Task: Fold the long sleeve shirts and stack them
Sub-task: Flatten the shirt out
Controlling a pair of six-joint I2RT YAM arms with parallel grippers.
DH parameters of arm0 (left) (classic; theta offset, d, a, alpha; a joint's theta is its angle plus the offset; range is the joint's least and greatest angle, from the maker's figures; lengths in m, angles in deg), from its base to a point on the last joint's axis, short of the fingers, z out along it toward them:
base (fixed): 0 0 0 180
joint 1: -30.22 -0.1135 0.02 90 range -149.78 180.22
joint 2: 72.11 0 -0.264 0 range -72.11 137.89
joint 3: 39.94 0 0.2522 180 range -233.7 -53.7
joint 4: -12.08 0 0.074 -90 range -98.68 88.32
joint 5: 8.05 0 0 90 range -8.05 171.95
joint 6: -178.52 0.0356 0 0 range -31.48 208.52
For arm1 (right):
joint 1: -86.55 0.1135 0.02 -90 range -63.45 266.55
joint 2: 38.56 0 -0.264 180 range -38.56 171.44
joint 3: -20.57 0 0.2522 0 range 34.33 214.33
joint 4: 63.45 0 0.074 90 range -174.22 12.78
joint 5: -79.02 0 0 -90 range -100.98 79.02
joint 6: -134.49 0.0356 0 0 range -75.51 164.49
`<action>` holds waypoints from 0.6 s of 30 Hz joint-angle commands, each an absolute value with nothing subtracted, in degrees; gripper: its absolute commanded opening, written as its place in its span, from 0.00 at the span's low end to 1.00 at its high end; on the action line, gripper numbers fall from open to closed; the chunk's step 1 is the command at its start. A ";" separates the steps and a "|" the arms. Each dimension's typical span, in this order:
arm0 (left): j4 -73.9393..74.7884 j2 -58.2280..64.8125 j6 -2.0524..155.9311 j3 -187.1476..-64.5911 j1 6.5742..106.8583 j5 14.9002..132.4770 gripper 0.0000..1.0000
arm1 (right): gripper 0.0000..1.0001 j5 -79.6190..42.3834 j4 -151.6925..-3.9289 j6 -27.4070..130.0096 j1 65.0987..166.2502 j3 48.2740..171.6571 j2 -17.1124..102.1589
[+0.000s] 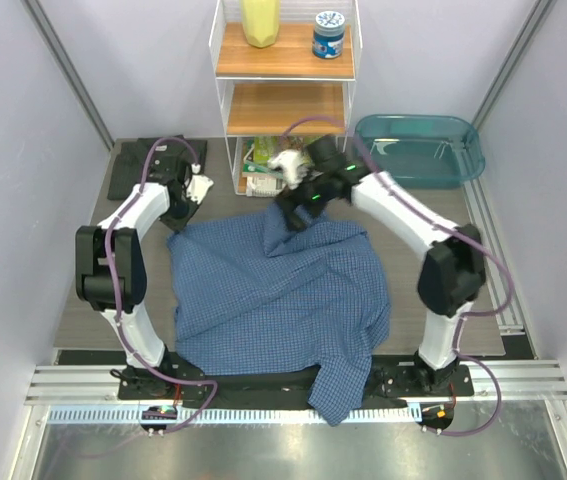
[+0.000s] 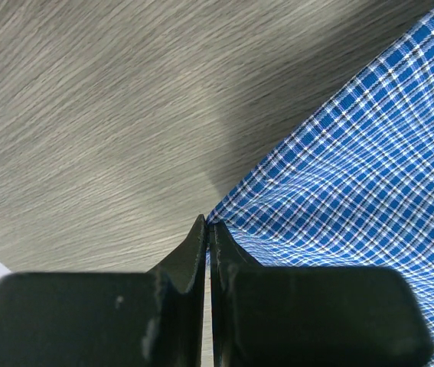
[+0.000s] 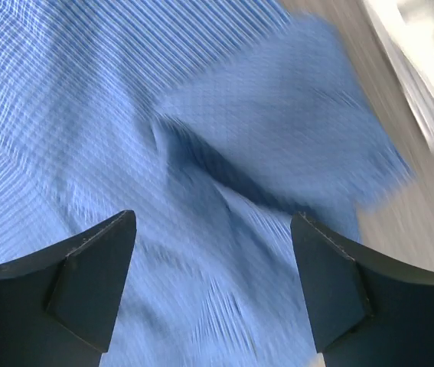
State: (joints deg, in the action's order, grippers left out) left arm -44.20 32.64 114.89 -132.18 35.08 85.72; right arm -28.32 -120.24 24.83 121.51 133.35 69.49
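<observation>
The blue fine-checked button-up cloth shirt (image 1: 273, 290) is spread loosely over the middle of the grey wood-grain bench (image 1: 225, 207). It is rumpled, and one part hangs over the near edge. The left tool (image 1: 195, 190) is set at the shirt's far left corner. In the left wrist view its fingers (image 2: 194, 252) are pressed together right at the edge of the cloth, and it cannot be told whether any hem is caught between them. The right tool (image 1: 298, 212) is held above the shirt's far edge with its fingers wide apart and nothing between them. Below it, in the blurred right wrist view, a doubled-over flap of the shirt is seen.

The step in hand is judged to be flattening the shirt before any fold is made. This is best done if the flap is taken at its free edge, through one layer only, and drawn out low towards the far right, so that the far hem is laid straight. The left corner should be held down meanwhile, or the whole shirt is likely to be dragged along. The hanging part should be brought onto the bench before folding.

A dark flat thing (image 1: 148, 165) lies at the far left. It cannot be told whether this is the second shirt.
</observation>
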 commanded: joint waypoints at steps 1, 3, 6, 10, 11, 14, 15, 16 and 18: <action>-42.64 33.18 114.45 -134.30 34.26 83.53 0.00 | 0.87 -44.26 -123.71 23.66 105.12 128.31 56.11; -42.99 33.18 114.97 -134.30 34.26 82.66 0.00 | 0.81 -42.98 -124.32 22.78 101.85 126.36 55.66; -43.25 33.44 115.67 -134.03 34.26 82.13 0.00 | 0.71 -41.56 -124.77 16.99 98.24 122.93 57.32; -44.47 34.67 116.29 -134.47 34.35 79.84 0.00 | 0.64 -42.09 -123.89 9.44 97.27 121.60 62.24; -44.83 35.02 116.29 -134.73 34.35 79.67 0.00 | 0.64 -43.05 -123.71 8.11 97.27 121.95 63.12; -45.27 34.85 116.82 -134.47 34.26 79.40 0.00 | 0.64 -44.72 -124.58 3.37 97.53 124.94 67.08; -45.27 34.85 116.82 -134.38 34.35 79.49 0.00 | 0.65 -44.64 -125.02 2.22 97.62 127.03 69.26; -45.45 34.85 117.17 -134.30 34.35 79.40 0.00 | 0.66 -44.46 -125.55 1.17 97.88 128.10 70.24; -45.54 35.02 117.26 -134.38 34.26 79.40 0.00 | 0.67 -44.64 -127.40 -1.82 98.24 131.26 72.35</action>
